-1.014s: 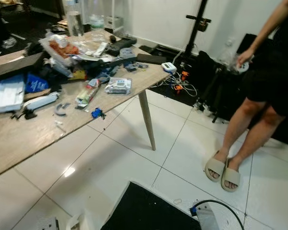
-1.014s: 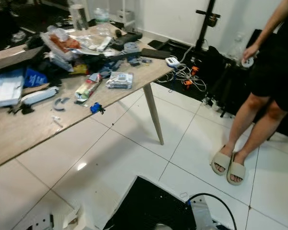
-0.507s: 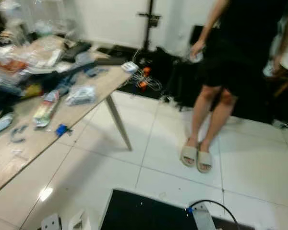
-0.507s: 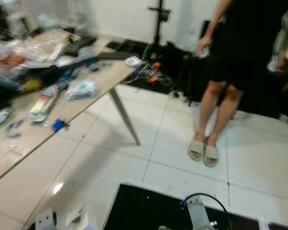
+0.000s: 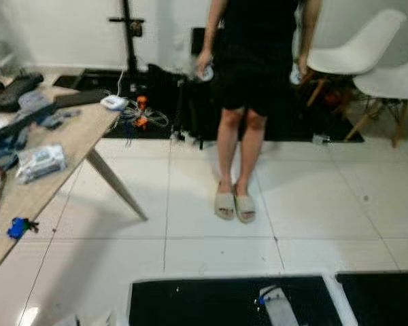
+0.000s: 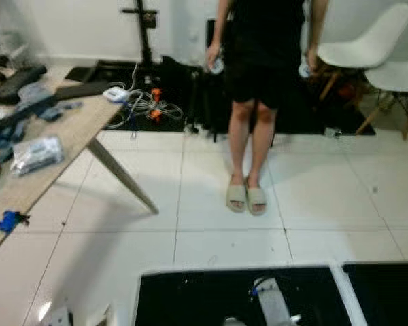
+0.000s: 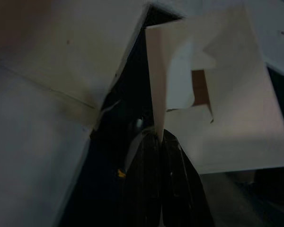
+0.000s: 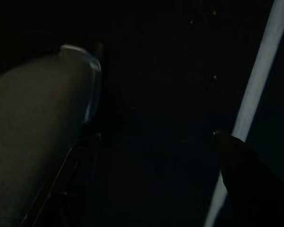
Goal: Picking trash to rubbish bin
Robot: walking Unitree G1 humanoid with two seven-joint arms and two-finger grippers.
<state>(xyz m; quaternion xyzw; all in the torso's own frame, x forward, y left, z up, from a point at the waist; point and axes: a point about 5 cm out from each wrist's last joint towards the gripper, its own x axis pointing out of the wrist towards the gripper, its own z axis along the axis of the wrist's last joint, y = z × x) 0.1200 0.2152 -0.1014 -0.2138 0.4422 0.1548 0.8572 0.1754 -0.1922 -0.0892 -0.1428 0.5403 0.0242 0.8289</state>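
Note:
My left gripper (image 7: 159, 135) is shut on the edge of a white piece of folded cardboard (image 7: 227, 118), which stands up from the fingertips over the pale floor. A corner of that white cardboard (image 5: 107, 318) pokes in at the bottom left of the head views. In the dark right wrist view my right gripper (image 8: 146, 156) hangs low with its fingers (image 8: 38, 142) apart and nothing between them. Loose litter lies on the wooden table (image 5: 47, 187) at the left: a clear plastic packet (image 5: 41, 161) and a small blue item (image 5: 17, 227).
A person (image 5: 258, 68) in black stands ahead in sandals (image 5: 234, 205), holding something small in each hand. White chairs (image 5: 357, 51) are at the back right. Cables (image 5: 139, 112) and a black stand (image 5: 129, 41) sit behind the table. A black mat (image 5: 211, 302) lies at my feet.
The camera has swung to the right: the table has slid to the left edge, the person is now in the middle, and white chairs have come into view.

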